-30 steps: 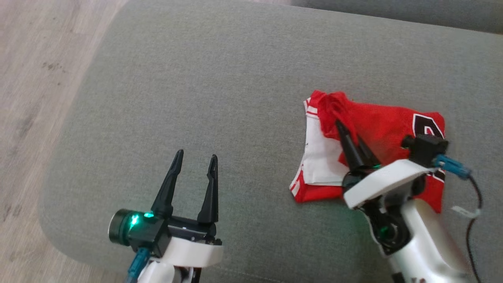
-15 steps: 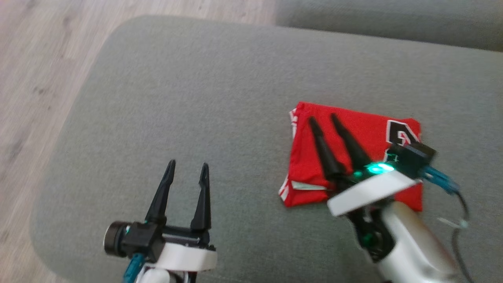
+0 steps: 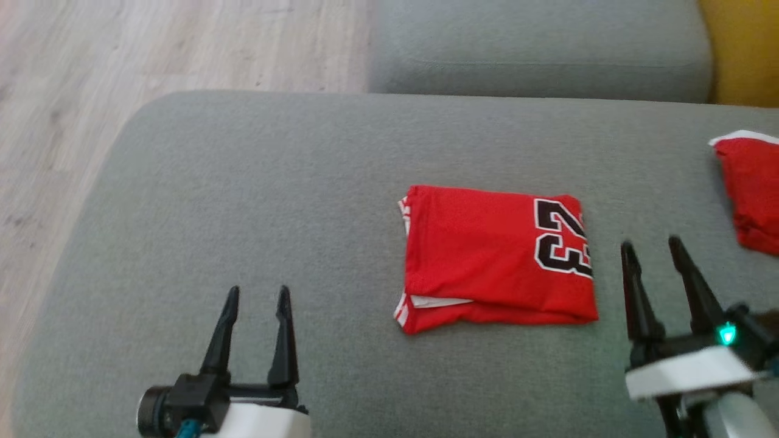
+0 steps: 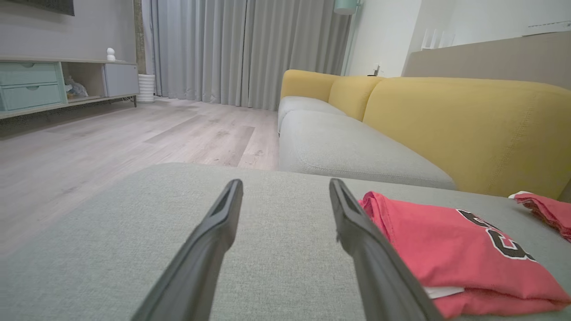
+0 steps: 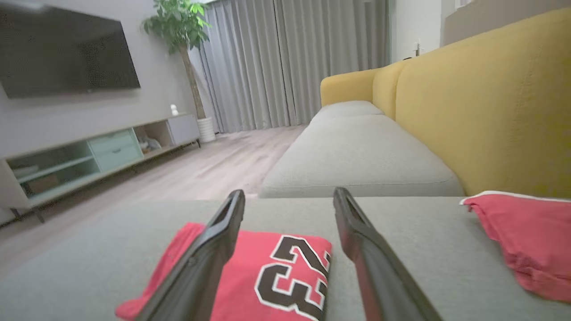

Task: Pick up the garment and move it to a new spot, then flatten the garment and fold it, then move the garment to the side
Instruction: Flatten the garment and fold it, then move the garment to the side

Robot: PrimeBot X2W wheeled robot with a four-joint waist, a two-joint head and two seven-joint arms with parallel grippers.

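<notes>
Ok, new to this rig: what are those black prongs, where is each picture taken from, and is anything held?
The black prongs are the fingers of a two-armed robot's grippers. One picture looks down from its head: left gripper lower left, right gripper lower right. The other two come from cameras on each wrist, looking along those fingers. On the grey cushion lies a folded red jersey numbered 23, with another red garment at the right edge. Both grippers are open and hold nothing.
</notes>
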